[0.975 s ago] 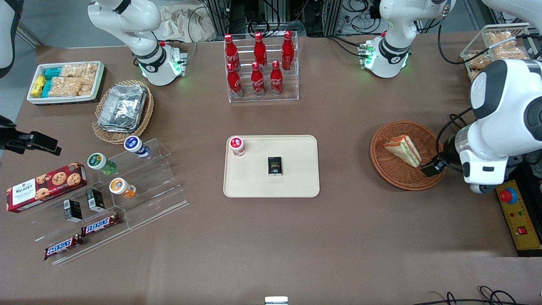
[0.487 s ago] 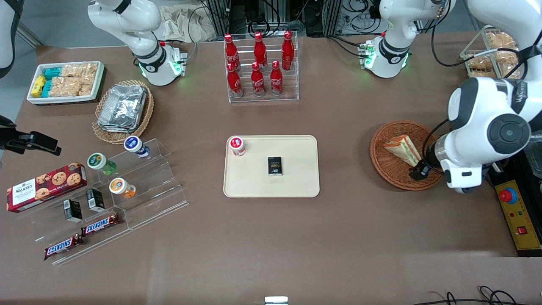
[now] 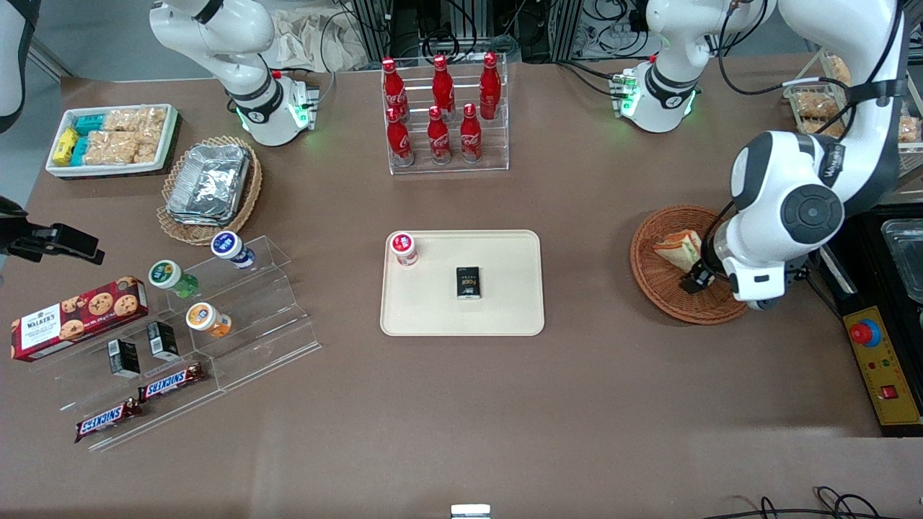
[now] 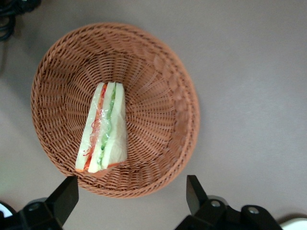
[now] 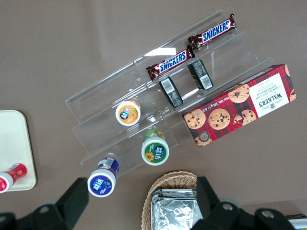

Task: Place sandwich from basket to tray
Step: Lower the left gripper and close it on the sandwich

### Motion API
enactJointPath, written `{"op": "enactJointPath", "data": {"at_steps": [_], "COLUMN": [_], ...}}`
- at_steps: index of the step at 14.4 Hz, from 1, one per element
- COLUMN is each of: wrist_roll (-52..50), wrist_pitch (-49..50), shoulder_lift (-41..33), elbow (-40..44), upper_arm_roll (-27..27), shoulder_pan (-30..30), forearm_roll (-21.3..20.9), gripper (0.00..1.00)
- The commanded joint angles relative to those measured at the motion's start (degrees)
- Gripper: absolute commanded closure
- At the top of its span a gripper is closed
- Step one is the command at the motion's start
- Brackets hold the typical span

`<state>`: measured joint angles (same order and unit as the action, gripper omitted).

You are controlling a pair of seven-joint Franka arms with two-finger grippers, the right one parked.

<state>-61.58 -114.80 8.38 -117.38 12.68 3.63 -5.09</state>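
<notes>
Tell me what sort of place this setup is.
Probably a robotics lab staged as a snack counter: the gripper hangs open above the sandwich in the basket, a tray waits mid-table, and cola bottles stand in a clear rack, with cabling past the table's edge.

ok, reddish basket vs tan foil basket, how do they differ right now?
The reddish-brown basket is round and holds a single sandwich; the tan basket is paler, looks more oval and holds stacked foil containers. The reddish one lies toward the working arm's end of the table, with the open claw over it; the tan one lies toward the parked arm's end. Both are shallow woven wicker.
</notes>
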Motion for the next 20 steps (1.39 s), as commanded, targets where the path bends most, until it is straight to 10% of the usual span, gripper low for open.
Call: {"op": "enactJointPath", "data": {"at_steps": [1, 20], "wrist_roll": [-1.3, -1.3], "wrist_pitch": [-6.1, -19.4], "shoulder_lift": [-4.8, -4.7], "elbow": [-9.2, -22.7], "upper_arm_roll": [-0.4, -0.6], "shoulder_pan": [0.2, 3.8], "forearm_roll": [-0.6, -2.7], "gripper": [0.0, 0.0]}}
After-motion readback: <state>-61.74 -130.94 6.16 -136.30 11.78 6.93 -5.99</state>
